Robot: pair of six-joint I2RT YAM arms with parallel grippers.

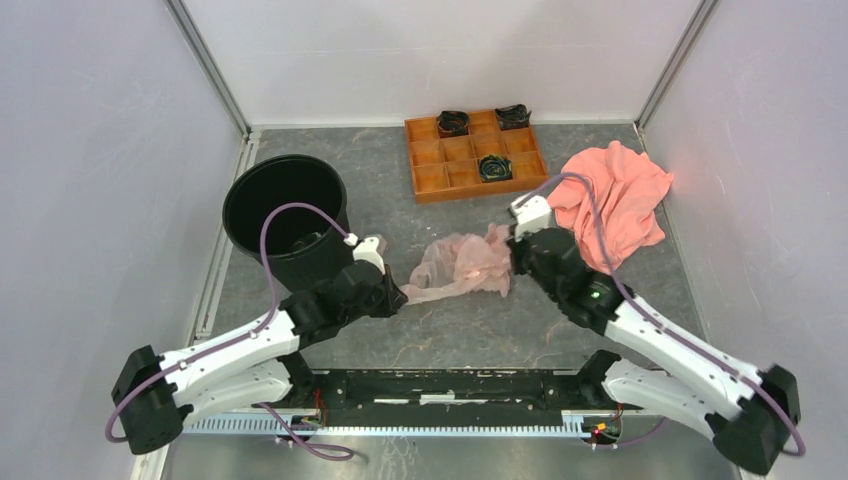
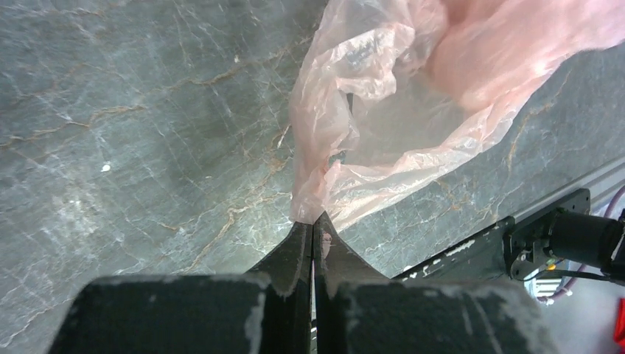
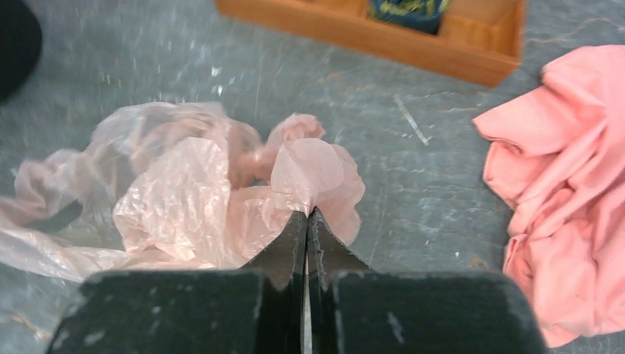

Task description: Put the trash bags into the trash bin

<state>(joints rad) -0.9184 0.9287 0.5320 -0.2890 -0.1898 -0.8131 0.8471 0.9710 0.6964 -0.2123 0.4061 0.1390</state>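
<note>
Above the grey desk (image 1: 450, 330), between the two arms, we see a crinkly pale pink trash bag (image 1: 460, 265) held up outside the bin. The left jaws pinch its left end and the right jaws pinch its right end. A black trash bin (image 1: 295, 270) stands upright to the left; we can see its dark inside. Behind, an orange tray (image 1: 432, 178) holds dark bundles (image 1: 494, 168) in three compartments. A salmon cloth (image 1: 620, 200) lies at the right.

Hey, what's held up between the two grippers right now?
The trash bag, crumpled above the table. The left gripper is shut on its left end, the right gripper on its right end. The top view shows the whole span.
</note>
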